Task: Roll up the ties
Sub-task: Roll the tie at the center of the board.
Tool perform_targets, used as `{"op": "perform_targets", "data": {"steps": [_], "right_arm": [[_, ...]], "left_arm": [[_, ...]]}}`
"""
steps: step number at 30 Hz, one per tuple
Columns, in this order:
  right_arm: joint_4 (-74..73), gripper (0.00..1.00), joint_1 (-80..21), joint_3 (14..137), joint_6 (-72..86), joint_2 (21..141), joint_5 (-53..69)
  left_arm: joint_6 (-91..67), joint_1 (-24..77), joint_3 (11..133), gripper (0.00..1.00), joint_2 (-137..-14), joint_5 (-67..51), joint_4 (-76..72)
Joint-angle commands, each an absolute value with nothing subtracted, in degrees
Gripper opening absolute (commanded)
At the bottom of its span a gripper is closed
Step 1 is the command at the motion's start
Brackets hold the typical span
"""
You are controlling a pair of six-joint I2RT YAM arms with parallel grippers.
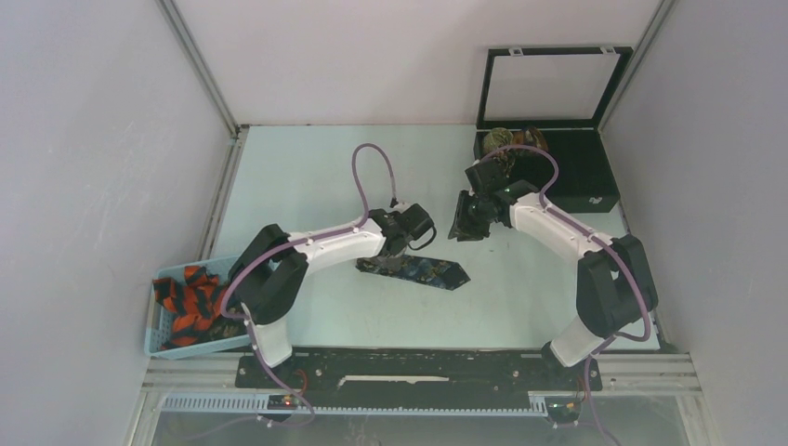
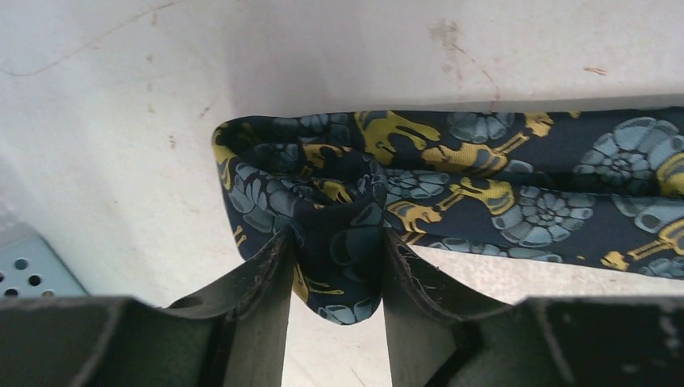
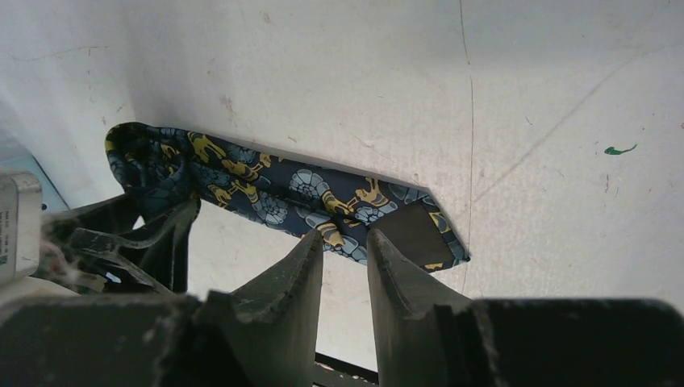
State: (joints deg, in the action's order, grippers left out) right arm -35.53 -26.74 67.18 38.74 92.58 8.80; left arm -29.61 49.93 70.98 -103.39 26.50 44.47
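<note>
Enclosure: pale grey walls [image 1: 84, 139] stand on three sides, joined by aluminium frame rails [image 1: 200, 65]. The desk [image 1: 316, 177] is a pale, matt surface with fine scratches and brown scuffs. A small green mark [image 3: 617, 149] lies on it to the right of the right gripper.

1. Far left of the left gripper, at the desk edge, sits a light blue perforated basket [image 1: 153, 325]. It holds loose orange-and-black ties [image 1: 190, 307].

2. The left gripper [image 2: 337, 242] is down at the desk. Its two fingers stand on either side of the rolled end of the navy tie [image 2: 484, 185]. The fabric fills the gap and touches both inner faces, but the gripper is opening to let go of the coil.

3. The navy tie, patterned in yellow and blue-grey, lies flat on the desk. It runs from the left gripper out to the right and ends in a point. Only the end at the left gripper is rolled.

4. The right gripper [image 3: 345, 242] hangs above the desk, apart from the tie. Its fingers are slightly spread with nothing between them. In the right wrist view the pointed end of the tie lies just beyond the fingertips.

5. Behind and to the right of the right gripper stands a black case [image 1: 576, 181] with its lid [image 1: 548, 84] raised. Coiled ties [image 1: 506, 141] sit in its left corner.
</note>
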Motion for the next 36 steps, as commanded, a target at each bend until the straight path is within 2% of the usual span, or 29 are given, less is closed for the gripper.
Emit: {"op": "perform_targets", "data": {"steps": [1, 6, 21, 31, 36], "right_arm": [[-35.23, 0.3, -26.54, 67.12, 38.21, 90.26, 9.69], [-34.36, 0.31, -26.87, 66.83, 38.64, 90.39, 10.66], [-26.83, 0.34, -31.45, 64.99, 41.38, 92.44, 16.93], [-19.15, 0.34, -36.22, 65.03, 42.93, 93.87, 20.56], [-18.88, 0.34, -38.77, 67.43, 43.58, 96.42, 20.41]], "left_arm": [[-32.13, 50.63, 72.24, 0.46, -102.58, 20.25, 42.48], [-32.24, 50.58, 72.2, 0.5, -100.75, 17.96, 41.54], [-32.21, 46.65, 66.93, 0.52, -91.2, 10.59, 36.33], [-30.76, 41.54, 59.42, 0.54, -77.22, 11.35, 32.34], [-26.81, 37.62, 50.13, 0.69, -67.55, 12.49, 24.19]]}}
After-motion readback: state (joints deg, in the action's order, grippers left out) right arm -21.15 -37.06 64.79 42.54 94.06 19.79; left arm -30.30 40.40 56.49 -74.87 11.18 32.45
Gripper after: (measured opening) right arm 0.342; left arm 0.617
